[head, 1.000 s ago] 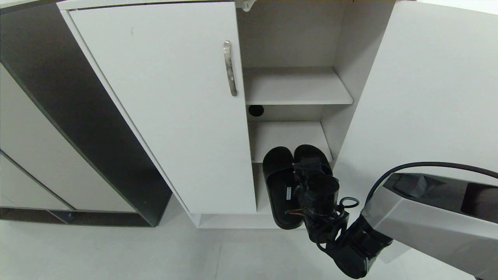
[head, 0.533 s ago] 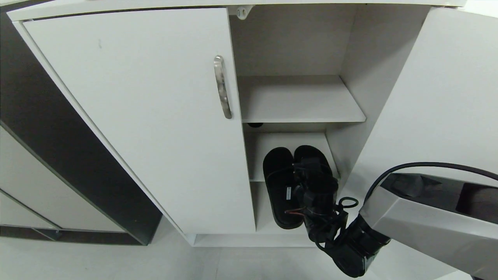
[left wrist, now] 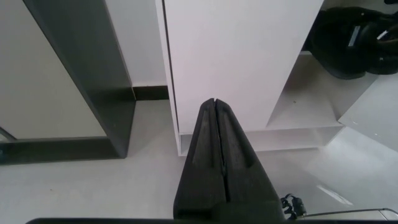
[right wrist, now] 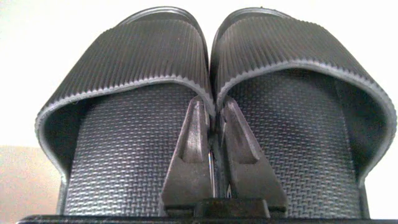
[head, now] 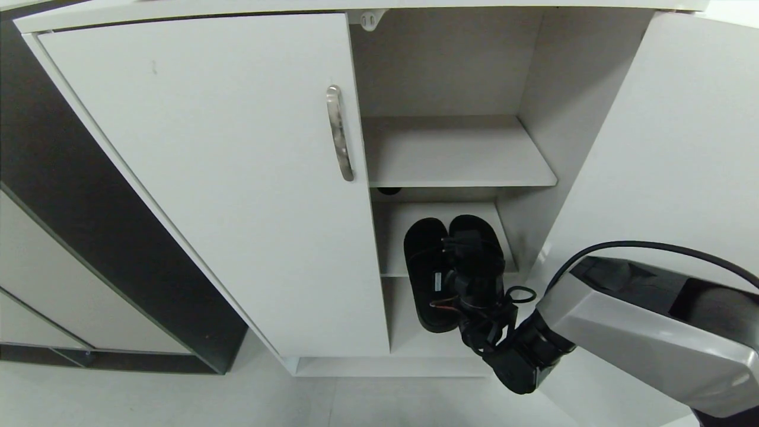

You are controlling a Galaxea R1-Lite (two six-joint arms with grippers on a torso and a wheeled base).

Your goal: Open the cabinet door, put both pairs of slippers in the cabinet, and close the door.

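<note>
Slippers [head: 427,267] held at the open right side of the cabinet [head: 569,89].
Right pincer [right wrist: 211,109] clamped on the pair's adjoining straps, in front of the middle shelf [head: 394,237]; left pincer [left wrist: 214,109] closed, empty, above the floor [left wrist: 93,186].

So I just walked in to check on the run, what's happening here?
The right end effector is shut on a pair of black slippers, pinching their inner strap edges, and holds them before the lower shelves of the cabinet. The right door is open, the left door closed. The left end effector is shut and empty, well above the floor.
</note>
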